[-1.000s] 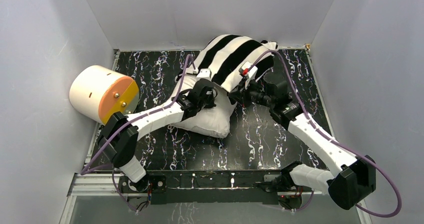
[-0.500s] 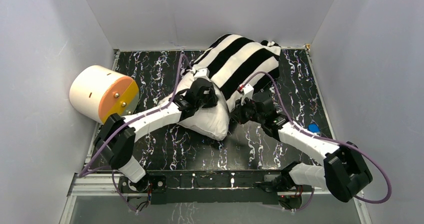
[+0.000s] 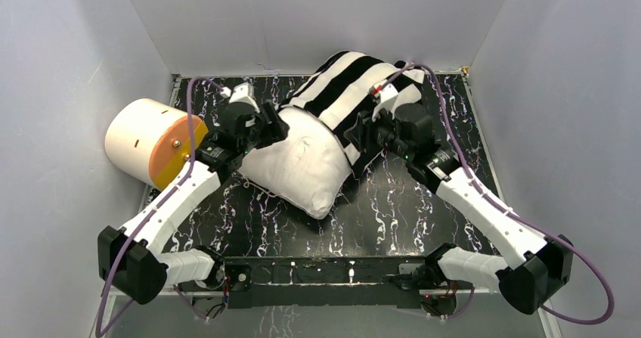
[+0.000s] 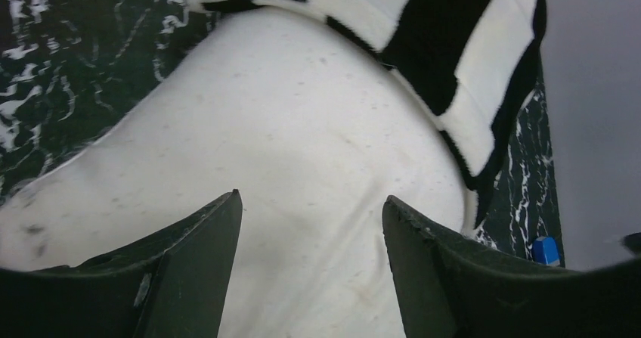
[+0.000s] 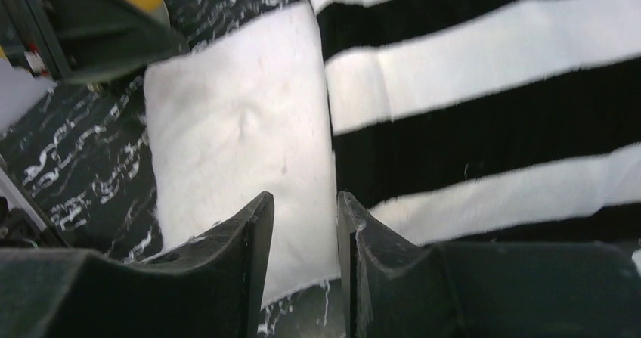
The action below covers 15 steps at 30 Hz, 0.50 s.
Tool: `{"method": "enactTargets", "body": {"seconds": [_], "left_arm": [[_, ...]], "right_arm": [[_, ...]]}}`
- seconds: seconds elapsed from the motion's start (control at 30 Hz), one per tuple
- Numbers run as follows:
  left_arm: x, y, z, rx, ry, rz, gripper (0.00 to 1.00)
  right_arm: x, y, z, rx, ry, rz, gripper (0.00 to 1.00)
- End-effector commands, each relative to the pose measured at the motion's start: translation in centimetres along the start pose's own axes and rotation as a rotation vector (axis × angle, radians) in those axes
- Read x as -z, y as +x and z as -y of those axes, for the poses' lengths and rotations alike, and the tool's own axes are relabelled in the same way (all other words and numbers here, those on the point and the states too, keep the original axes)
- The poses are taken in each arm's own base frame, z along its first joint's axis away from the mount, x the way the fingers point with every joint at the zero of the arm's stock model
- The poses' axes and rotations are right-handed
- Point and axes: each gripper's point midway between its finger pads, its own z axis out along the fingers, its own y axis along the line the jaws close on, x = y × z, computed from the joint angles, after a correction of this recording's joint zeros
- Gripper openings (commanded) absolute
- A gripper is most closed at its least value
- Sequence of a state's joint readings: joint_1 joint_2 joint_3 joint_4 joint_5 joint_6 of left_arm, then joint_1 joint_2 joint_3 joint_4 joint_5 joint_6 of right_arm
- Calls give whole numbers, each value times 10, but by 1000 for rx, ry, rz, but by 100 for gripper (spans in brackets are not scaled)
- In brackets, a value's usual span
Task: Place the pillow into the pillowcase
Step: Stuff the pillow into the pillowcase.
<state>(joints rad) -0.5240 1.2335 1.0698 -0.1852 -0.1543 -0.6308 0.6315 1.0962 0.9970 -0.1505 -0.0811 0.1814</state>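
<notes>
Top external view: the pillow (image 3: 298, 168) lay on the marbled tabletop (image 3: 393, 209). Its long axis slanted from near centre toward the far right corner.
Where it sat: the far half was inside the pillowcase (image 3: 355, 81) and the near half was bare.
Case mouth: the striped hem crossed the pillow's middle, between the two pincers.
Left gripper (image 3: 261, 126): at the pillow's far-left edge, just beside the hem; jaws wide apart over white fabric, holding nothing.
Right gripper (image 3: 361, 137): on the hem's right side; jaws parted narrowly over the line where stripe met white, with nothing pinched.
Nearer arm: the right looked closer to the hem.
Likely need: drawing the hem near-left along that axis.
Pillow's look: plump, creased, faintly speckled.
Pillowcase's look: broad black and white stripes, bunched against the back wall.
</notes>
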Motion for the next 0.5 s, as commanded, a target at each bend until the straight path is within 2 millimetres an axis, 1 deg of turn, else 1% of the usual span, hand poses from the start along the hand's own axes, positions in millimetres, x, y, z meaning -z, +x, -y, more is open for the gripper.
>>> {"method": "enactTargets", "body": {"seconds": [0.0,0.13,0.23,0.27,0.37,0.4,0.47], "left_arm": [[18,10,-38,3,-58,-53,68],[18,20,-64,15,-110,-81,71],[13,25,-70,21,-116,-87,74],[10,26,-72,22,-115,-85,74],[-3,38,-79,9,-125,-108,76],[-9,45,-83,-2,-135,-127,76],[-16,57,-89,-21,-143,-159,77]], "right_arm": [[-18,-42,-3,69,-1,34,47],[-52,-68,1,175,6,54,52],[-81,-82,-4,258,-32,65,54],[-90,-91,-6,295,-42,81,56],[-121,-96,-6,379,-61,89,62],[-131,-96,-6,395,-68,90,63],[-150,-94,-8,426,-93,83,65]]}}
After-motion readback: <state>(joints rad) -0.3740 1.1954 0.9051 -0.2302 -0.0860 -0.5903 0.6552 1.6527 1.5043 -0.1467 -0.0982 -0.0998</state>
